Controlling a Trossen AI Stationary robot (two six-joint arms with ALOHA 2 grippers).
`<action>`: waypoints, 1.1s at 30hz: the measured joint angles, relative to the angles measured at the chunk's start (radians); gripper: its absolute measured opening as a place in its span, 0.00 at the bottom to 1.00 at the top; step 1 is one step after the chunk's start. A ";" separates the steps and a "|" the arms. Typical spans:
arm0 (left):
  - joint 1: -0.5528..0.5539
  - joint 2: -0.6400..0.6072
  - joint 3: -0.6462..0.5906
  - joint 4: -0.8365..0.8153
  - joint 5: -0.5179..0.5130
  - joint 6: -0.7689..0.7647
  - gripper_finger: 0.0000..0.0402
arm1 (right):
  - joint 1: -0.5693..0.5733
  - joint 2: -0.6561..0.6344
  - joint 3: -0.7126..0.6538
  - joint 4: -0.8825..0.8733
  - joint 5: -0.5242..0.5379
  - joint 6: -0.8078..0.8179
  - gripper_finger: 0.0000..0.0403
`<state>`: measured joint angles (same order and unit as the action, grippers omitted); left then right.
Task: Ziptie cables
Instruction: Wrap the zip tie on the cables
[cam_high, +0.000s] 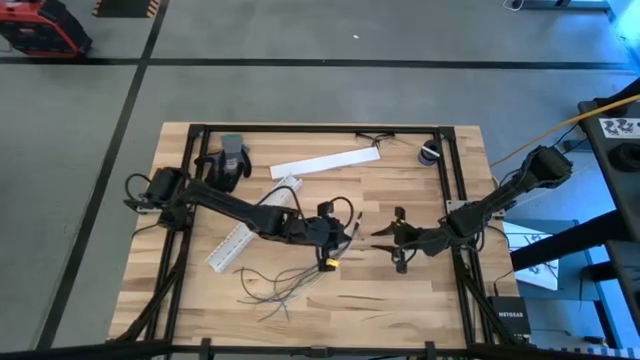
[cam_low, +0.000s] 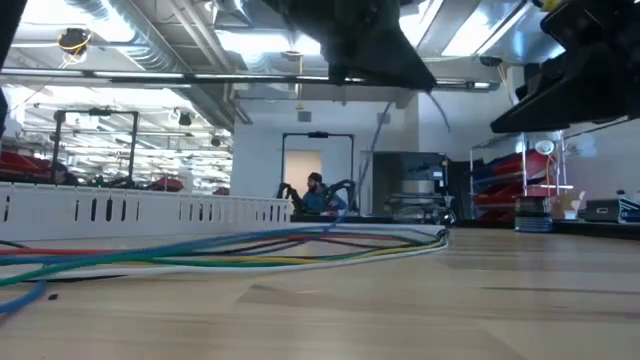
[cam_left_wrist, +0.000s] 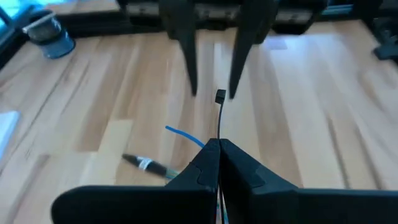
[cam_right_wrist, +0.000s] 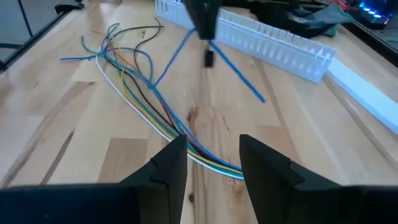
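The cables (cam_high: 272, 281) are a loose bunch of thin wires lying flat on the wooden table, near of the left gripper; they look multi-coloured in the right wrist view (cam_right_wrist: 134, 81) and the low view (cam_low: 250, 245). My left gripper (cam_high: 348, 234) hovers above the table's middle, shut on a thin black zip tie (cam_left_wrist: 219, 118). A blue strand (cam_right_wrist: 239, 74) also hangs from it. My right gripper (cam_right_wrist: 213, 146) faces it from the right, open and holding nothing, its fingertips (cam_left_wrist: 193, 87) a short way from the zip tie's head (cam_left_wrist: 219, 95). My left gripper pinches the black zip tie's strap (cam_left_wrist: 218, 138) between its two shut fingers. The strap sticks out past the fingertips toward the right gripper, lifted clear of the table, with its square head (cam_right_wrist: 209, 58) at the free end. Whether the blue strand (cam_left_wrist: 183, 135) is also pinched, I cannot tell.
A long white slotted channel (cam_high: 250, 225) lies left of the grippers, under the left arm. A flat white strip (cam_high: 325, 162), a grey glove (cam_high: 230, 158) and a tape roll (cam_high: 430, 153) sit near the far edge. A black frame (cam_high: 452, 200) borders the table.
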<state>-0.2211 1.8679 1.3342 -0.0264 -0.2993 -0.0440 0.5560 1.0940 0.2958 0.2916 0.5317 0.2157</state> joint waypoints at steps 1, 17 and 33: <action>0.000 0.000 0.000 0.008 0.000 0.005 0.00 | 0.000 0.002 0.000 0.000 -0.004 0.001 0.34; 0.019 -0.002 0.000 0.060 -0.123 0.039 0.00 | -0.146 0.213 -0.006 0.330 -0.076 0.048 0.46; 0.011 -0.002 0.000 0.033 -0.125 0.052 0.00 | -0.217 0.142 -0.060 0.554 -0.192 -0.166 0.47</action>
<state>-0.2096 1.8664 1.3342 0.0063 -0.4244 0.0078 0.3393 1.2363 0.2356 0.8457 0.3400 0.0501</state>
